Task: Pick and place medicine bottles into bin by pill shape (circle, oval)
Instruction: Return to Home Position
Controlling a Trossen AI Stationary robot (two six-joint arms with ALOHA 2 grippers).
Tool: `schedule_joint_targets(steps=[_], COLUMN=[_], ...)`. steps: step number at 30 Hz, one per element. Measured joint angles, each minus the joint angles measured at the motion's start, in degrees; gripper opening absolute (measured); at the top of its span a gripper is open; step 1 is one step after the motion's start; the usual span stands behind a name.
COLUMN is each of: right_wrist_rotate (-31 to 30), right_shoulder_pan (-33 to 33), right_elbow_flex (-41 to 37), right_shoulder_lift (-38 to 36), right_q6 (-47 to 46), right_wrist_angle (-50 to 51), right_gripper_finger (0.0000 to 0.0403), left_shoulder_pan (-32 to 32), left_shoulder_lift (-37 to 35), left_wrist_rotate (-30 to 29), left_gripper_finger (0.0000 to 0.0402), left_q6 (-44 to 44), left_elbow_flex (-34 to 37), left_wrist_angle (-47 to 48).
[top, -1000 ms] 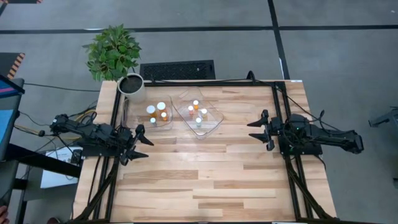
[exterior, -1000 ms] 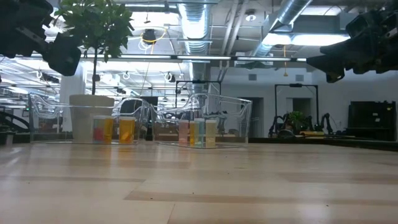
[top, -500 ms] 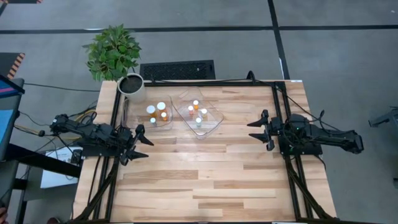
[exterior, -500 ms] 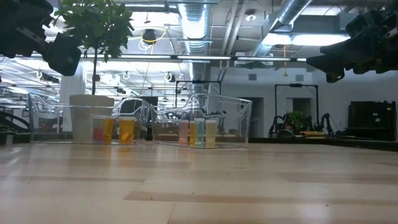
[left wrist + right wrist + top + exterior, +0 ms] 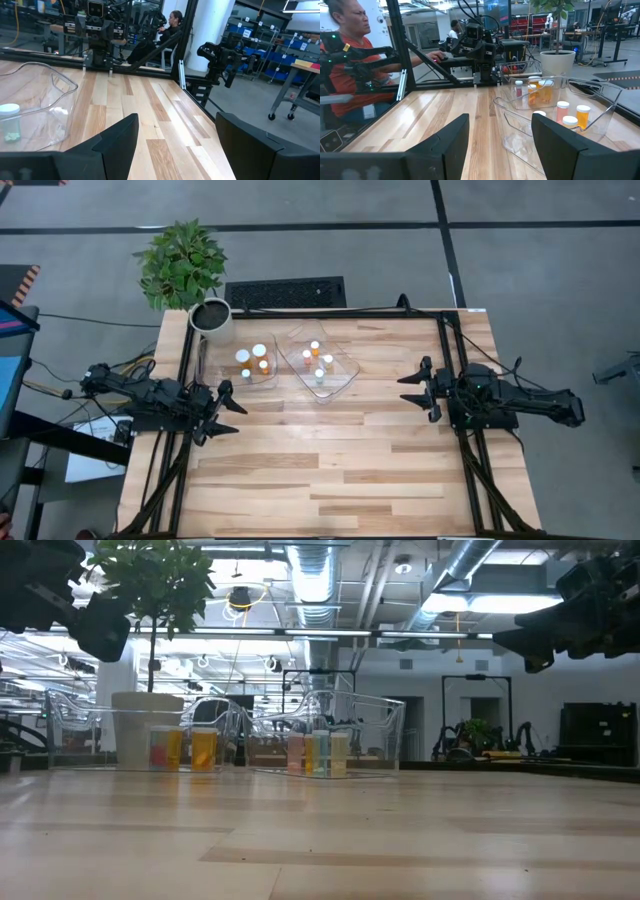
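Observation:
The medicine bottles, some amber and others pink, teal or clear, with white caps, all stand inside two clear bins at the table's far side. Several are in the left bin (image 5: 255, 366) and several in the right bin (image 5: 323, 368); in the low view they show as bottles (image 5: 203, 750) and bottles (image 5: 316, 753). My left gripper (image 5: 226, 406) hovers open at the table's left edge, near the left bin, with nothing between its fingers (image 5: 117, 137). My right gripper (image 5: 414, 388) hovers open toward the right edge, pointing at the bins (image 5: 555, 107), also with nothing in it.
A white plant pot (image 5: 212, 320) with a green plant stands at the far left corner, just behind the left bin. Black frame rails (image 5: 450, 370) run along both sides of the table. A person (image 5: 347, 55) sits beyond the left edge. Bare wood fills the near half.

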State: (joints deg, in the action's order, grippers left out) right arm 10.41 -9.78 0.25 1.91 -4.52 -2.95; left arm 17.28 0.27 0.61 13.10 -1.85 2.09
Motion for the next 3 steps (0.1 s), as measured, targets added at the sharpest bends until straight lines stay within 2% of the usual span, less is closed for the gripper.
schedule_joint_targets(steps=[3], right_wrist_rotate=[0.0], right_shoulder_pan=[0.0], right_elbow_flex=[0.0], right_shoulder_lift=[0.0], right_q6=[-0.01], right_wrist_angle=[-0.01], right_gripper_finger=[0.0225], left_shoulder_pan=[0.0], left_shoulder_lift=[0.0], left_wrist_rotate=[0.01], left_gripper_finger=[0.0259], left_q6=[0.0], left_elbow_flex=[0.01], left_wrist_angle=[0.0])
